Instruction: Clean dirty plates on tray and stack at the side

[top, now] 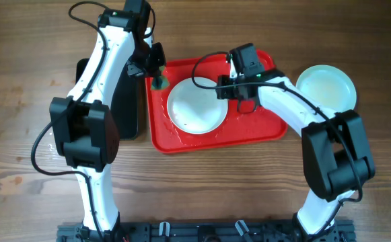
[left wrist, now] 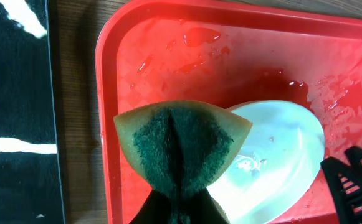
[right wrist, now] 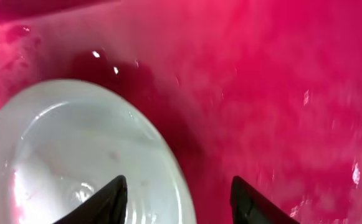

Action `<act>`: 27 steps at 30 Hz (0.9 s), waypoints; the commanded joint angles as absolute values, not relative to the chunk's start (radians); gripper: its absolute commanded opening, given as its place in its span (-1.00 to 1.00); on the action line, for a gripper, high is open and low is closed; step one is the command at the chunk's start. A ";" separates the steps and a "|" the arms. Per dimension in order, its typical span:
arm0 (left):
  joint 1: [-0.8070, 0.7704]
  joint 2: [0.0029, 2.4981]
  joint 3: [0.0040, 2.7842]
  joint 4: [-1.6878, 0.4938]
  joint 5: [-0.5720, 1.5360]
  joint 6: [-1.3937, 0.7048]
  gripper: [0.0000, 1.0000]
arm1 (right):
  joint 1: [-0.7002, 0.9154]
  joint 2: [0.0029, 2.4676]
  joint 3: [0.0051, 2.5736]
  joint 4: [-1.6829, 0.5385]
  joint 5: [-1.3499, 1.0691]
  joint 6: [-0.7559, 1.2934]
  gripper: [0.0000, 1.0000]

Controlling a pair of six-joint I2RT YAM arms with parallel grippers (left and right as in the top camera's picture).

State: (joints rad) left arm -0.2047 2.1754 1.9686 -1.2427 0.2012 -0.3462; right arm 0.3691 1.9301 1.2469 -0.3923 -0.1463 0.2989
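- Now, the white plate (top: pixel 196 106) lies flat in the middle of the tray (top: pixel 202 142), wet and glossy. No red streak shows on it in any view, so I judge the scrubbing done or nearly so.
- The left hand (top: pixel 157 74) is clenched on the sponge (left wrist: pixel 181 146), which is folded with its green scouring face outward. It hangs over the tray's 10 o'clock corner, just off the plate's rim and apart from it. It is likely parked there so drips fall in the tray and the other arm has room.
- The right hand (right wrist: pixel 177 200) is released, fingers spread, low at the plate's 3 o'clock edge. One finger (right wrist: pixel 109 198) is over the plate and the other over bare tray, so the rim sits between them. That straddle suits pinching the rim to lift; whether either finger touches it I cannot tell.
- A pale mint stack (top: pixel 326 86) sits on the desk (top: pixel 33 54) at the tray's 2 o'clock, just off its corner. How many plates it holds I cannot tell.
- The black tray (left wrist: pixel 12 124) lies beside the tray at 9 o'clock, mostly under the left arm.
- Risk: the plate is wet and shallow, so a rim pinch may slip.
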 commanded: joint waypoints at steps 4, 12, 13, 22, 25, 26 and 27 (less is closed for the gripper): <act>-0.207 2.156 1.982 -1.245 0.189 -0.356 -0.92 | 0.372 2.005 1.250 -0.371 -0.201 0.160 -0.20; -0.207 2.156 1.982 -1.254 0.189 -0.355 -0.92 | 0.370 2.024 1.250 -0.376 -0.178 0.295 -0.91; -0.207 2.156 1.982 -1.254 0.189 -0.355 -0.92 | 0.369 2.024 1.250 -0.382 -0.153 0.339 -0.91; -0.234 2.156 1.977 -1.245 0.189 -0.356 -0.92 | 0.334 2.024 1.250 -0.570 -0.038 0.781 -0.92; -0.264 2.156 1.949 -1.210 0.188 -0.368 -0.92 | 0.323 2.024 1.250 -0.596 -0.060 0.815 -0.91; -0.276 2.156 1.932 -1.191 0.188 -0.380 -0.92 | 0.320 2.024 1.250 -0.596 -0.068 0.815 -0.91; -0.289 2.156 1.911 -1.168 0.188 -0.398 -0.92 | 0.319 2.024 1.250 -0.595 -0.069 0.815 -0.91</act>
State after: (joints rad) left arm -0.2413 2.1754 1.9633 -1.2114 0.1974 -0.3519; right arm 0.3389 1.9945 1.2724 -0.5709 -0.1299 0.7151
